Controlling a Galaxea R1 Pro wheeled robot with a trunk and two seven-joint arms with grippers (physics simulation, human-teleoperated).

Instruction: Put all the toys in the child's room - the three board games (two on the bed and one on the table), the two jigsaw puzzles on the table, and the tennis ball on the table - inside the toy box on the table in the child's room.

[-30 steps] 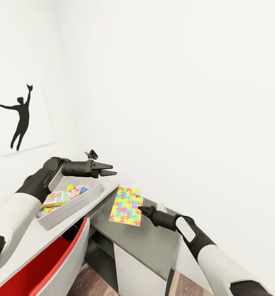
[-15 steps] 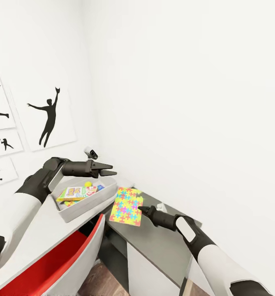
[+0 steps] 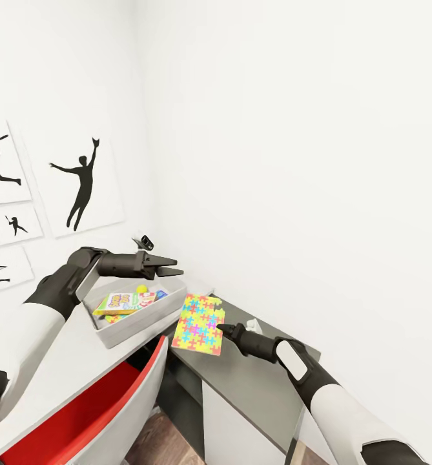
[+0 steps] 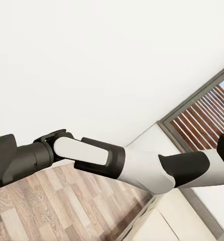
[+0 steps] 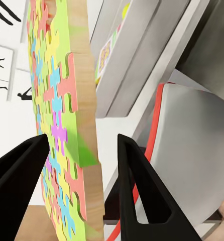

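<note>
Left claw (image 3: 174, 267) above toy box (image 3: 115, 330)

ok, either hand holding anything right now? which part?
Right hand holds the jigsaw puzzle upright by its edge, at the side nearest the arm, a finger on each face. Left hand hangs over the toy box with nothing in it.

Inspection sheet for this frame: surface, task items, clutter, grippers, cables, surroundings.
Surface: pale grey table against the wall; a lower dark grey desk beside it.
Job's things: toy box on the table, holding a board game, a tennis ball and other boxes; jigsaw puzzle held in the air over the dark desk, tilted.
Clutter: nothing seen.
Grippers: right gripper pinching the puzzle's edge; left gripper above the toy box, empty, fingers apart.
Cables: nothing seen.
Surroundings: white walls, silhouette pictures, red-trimmed chair, wood floor.
</note>
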